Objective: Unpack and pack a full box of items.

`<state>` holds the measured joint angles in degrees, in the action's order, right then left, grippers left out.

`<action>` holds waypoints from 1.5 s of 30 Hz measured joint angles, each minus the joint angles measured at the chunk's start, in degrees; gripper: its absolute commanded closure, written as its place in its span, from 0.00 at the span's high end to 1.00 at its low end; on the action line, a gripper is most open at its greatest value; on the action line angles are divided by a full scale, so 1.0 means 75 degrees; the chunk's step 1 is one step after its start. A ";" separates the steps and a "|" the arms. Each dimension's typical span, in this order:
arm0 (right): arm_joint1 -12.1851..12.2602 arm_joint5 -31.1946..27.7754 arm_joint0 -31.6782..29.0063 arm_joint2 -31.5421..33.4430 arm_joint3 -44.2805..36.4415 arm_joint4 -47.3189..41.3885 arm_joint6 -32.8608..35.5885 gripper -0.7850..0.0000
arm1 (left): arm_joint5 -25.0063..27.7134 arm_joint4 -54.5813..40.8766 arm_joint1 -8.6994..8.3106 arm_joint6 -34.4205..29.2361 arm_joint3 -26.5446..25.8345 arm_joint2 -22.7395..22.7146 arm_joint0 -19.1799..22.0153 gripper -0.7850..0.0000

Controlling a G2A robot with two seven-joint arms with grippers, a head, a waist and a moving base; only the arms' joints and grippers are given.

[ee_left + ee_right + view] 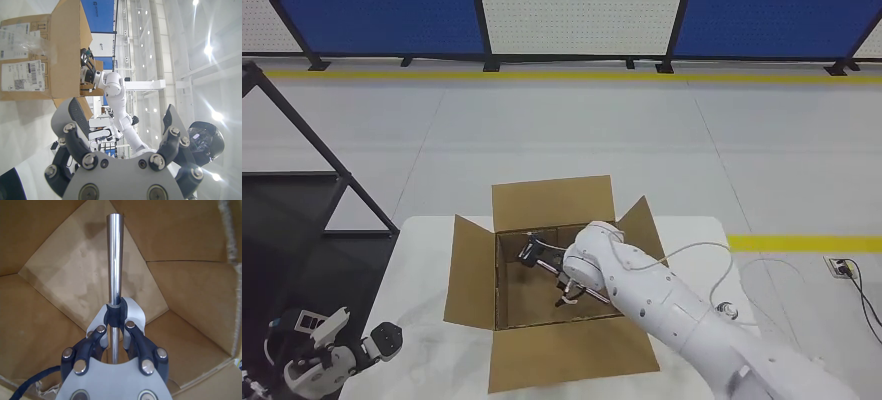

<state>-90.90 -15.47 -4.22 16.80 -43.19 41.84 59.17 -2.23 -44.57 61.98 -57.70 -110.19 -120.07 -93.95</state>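
Observation:
An open cardboard box (552, 203) stands on the white table (422, 300) with its flaps spread out. My right gripper (566, 296) is down inside it. In the right wrist view the right gripper (115, 306) is shut on a shiny metal rod (114, 256), which points toward the bare box floor (75, 275). My left gripper (382, 340) hangs low by the table's near left corner, apart from the box. Its fingers (78, 113) are spread wide with nothing between them; the left gripper (122, 109) faces the labelled box side (64, 47).
A torn cardboard edge of the box shows near the gripper's base. A clear plastic bag (28, 43) lies against the box's labelled side. A black rack (302, 200) stands left of the table. A cable and socket (840, 268) lie on the floor at right.

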 measured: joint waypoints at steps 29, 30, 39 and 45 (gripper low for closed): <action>-0.1751 -0.0634 0.0225 -0.0101 0.3457 0.0024 -0.0484 0.39 | 0.0000 0.0000 0.0000 0.0000 0.0000 0.0000 0.0000 1.00; -0.1770 -0.0625 0.0261 -0.0085 0.3481 0.0032 -0.0512 0.39 | 0.0000 0.0000 0.0000 0.0000 0.0000 0.0000 0.0000 1.00; -0.1748 -0.0526 0.0819 0.0128 0.3335 0.0212 -0.0610 0.47 | 0.0000 0.0000 0.0000 0.0000 0.0000 0.0000 0.0000 1.00; -0.1479 -0.0552 0.1047 0.0363 0.2805 0.0340 -0.0610 0.49 | 0.0000 0.0000 0.0000 0.0000 0.0000 0.0000 0.0000 1.00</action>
<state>-101.99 -19.61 3.63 19.52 -22.15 44.39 54.59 -2.23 -44.57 61.98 -57.70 -110.19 -120.07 -93.95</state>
